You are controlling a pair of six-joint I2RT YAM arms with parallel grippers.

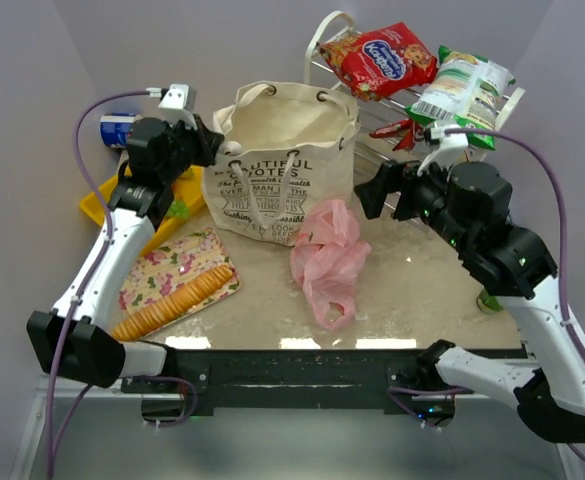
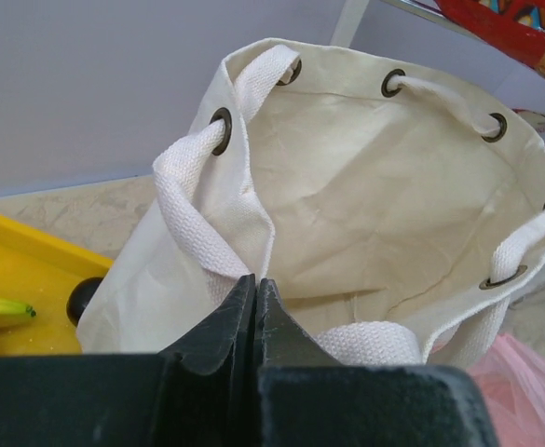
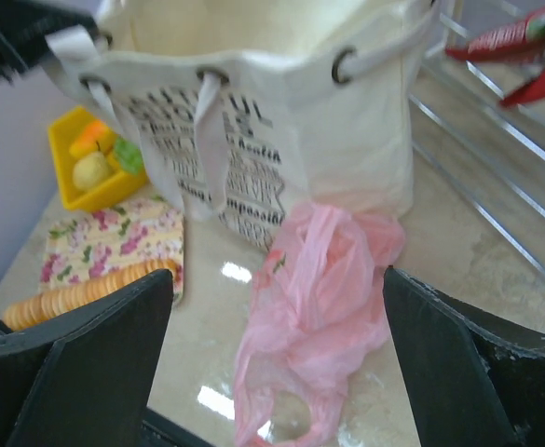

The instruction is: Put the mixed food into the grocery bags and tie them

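Note:
The cream canvas tote [image 1: 282, 170] stands open at the table's middle; it looks empty inside. My left gripper [image 1: 215, 147] is shut at its left rim, and in the left wrist view the fingertips [image 2: 254, 279] pinch the folded rim [image 2: 253, 223] beside the rope handle [image 2: 193, 200]. The pink plastic bag [image 1: 327, 260] lies crumpled in front of the tote. My right gripper [image 1: 369, 190] is open and empty, above and right of the pink bag [image 3: 319, 298]. The red cookie packet [image 1: 377, 58] and green-and-white chip packet [image 1: 462, 90] lie on the wire rack. A banana [image 2: 2, 312] and a lemon [image 3: 93, 170] lie in the yellow tray.
The yellow tray [image 1: 107, 205] sits left of the tote, with a blue-and-white can [image 1: 117, 130] behind it. A cracker sleeve [image 1: 172, 300] lies on a floral tray [image 1: 177, 262] at front left. The wire rack [image 1: 382, 120] stands at back right. A green object [image 1: 487, 300] shows behind the right arm.

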